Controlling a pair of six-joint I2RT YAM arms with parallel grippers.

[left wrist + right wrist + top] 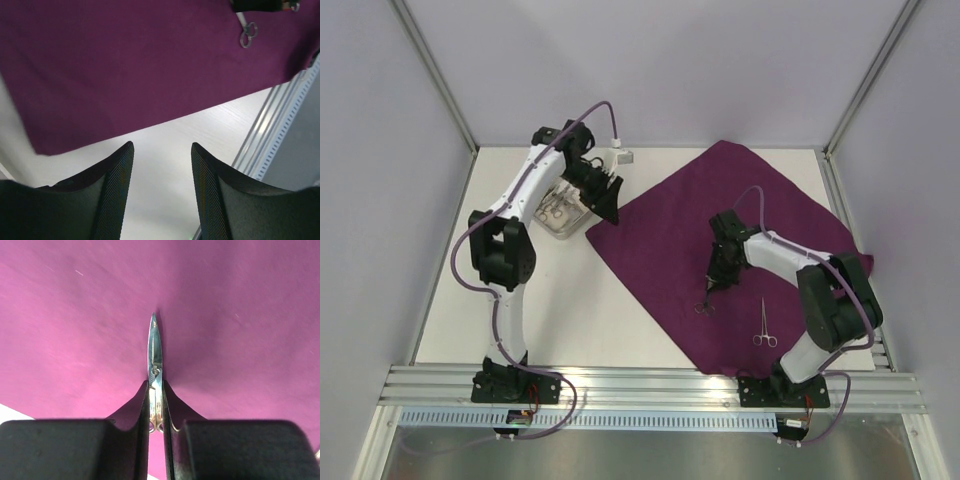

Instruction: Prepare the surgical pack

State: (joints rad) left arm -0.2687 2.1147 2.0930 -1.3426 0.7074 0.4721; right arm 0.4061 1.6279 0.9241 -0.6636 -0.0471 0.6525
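The dark purple cloth [720,230] lies spread flat on the table's right half. My right gripper [713,288] hangs just above it, shut on steel scissors [155,347] whose tip points away over the cloth [240,315]. The scissors' rings [705,307] show below the fingers. A clamp [763,328] lies on the cloth near its front edge. The clear plastic tray [560,212] sits left of the cloth with steel instruments in it. My left gripper [608,205] hovers between the tray and the cloth's left corner. It stands open [162,145] with only bare table between its fingers.
A small white part is mounted on my left gripper. Grey walls and metal posts close in the table on three sides. A ribbed metal rail [650,385] runs along the near edge. In the left wrist view the scissors' rings [248,34] show at the top right.
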